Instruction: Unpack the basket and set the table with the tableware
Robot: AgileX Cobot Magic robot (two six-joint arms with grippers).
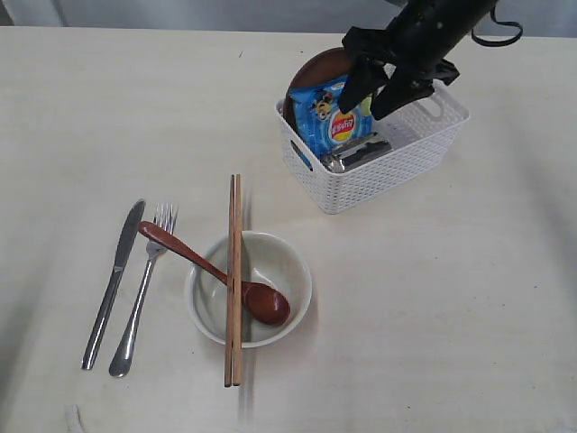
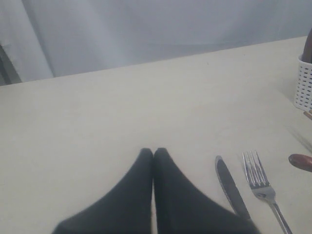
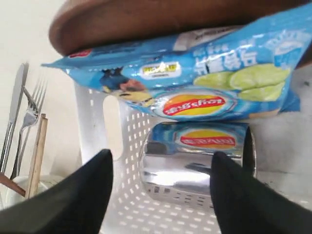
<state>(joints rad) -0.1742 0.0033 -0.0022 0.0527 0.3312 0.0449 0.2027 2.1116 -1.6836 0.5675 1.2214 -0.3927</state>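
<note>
Basket holds one cup, one plate, one chips packet; right end effector hangs released over the cup, left end effector clenched; open surface at right.

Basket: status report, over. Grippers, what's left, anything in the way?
Left gripper shut, near knife. Right gripper open above basket, fingers framing cup. Cup, plate not yet out. Chips packet leans on plate, beside cup.

We note a plain grey-blue backdrop behind the bench; lighting is soft and even.
</note>
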